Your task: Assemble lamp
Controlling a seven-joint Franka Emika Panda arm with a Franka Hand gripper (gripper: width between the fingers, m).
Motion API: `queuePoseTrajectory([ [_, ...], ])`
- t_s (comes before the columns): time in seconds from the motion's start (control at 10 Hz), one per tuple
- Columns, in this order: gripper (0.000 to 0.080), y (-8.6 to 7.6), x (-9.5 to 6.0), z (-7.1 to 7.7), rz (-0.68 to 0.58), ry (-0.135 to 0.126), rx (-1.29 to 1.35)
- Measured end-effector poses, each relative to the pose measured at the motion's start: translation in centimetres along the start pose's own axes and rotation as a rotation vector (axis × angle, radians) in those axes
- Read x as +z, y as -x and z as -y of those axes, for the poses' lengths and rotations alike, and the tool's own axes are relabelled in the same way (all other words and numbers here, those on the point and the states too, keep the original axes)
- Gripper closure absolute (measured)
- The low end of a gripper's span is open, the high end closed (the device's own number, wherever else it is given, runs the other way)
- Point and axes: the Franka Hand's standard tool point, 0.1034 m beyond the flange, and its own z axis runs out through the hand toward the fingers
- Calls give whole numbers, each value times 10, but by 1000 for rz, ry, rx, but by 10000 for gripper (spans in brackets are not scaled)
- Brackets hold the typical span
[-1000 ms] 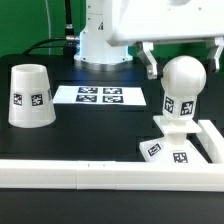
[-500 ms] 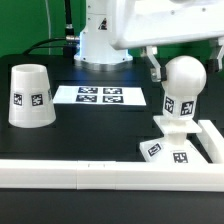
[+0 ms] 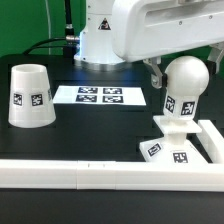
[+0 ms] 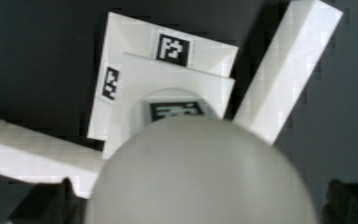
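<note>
The white bulb (image 3: 183, 88) stands upright with its stem in the square base (image 3: 166, 151) at the exterior view's right. My gripper (image 3: 187, 72) hangs around the bulb's round head, jaws open, one finger (image 3: 156, 71) showing on each side of the head. In the wrist view the bulb head (image 4: 194, 165) fills the space between the dark fingers (image 4: 44, 203), with a gap on each side, and my gripper (image 4: 194, 208) does not touch it. The base (image 4: 158, 75) lies below. The cup-shaped shade (image 3: 30, 96) stands mouth down at the exterior view's left.
The marker board (image 3: 100, 96) lies flat between shade and bulb. A long white rail (image 3: 80, 176) runs along the front and turns up the right side (image 3: 212, 138), close to the base. The robot's base (image 3: 100, 40) stands at the back.
The gripper has turned but barely moved, so the gripper body still sits over the bulb head. The bulb, base and shade have not moved.
</note>
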Motion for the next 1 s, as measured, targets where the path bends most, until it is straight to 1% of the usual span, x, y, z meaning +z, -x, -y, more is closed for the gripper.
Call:
queuePoseTrajectory([
  [0.3,101,0,1,0,-4,2,-1],
  [0.4,101,-1,1,-1,-3,19,-40],
  [0.5,101,-2,1,-4,-6,51,-89],
  [0.7,101,-3,0,-4,-2,70,-116],
  [0.8,101,-3,0,-3,-1,73,-128],
  [1.0,101,-2,1,-5,0,71,-128],
])
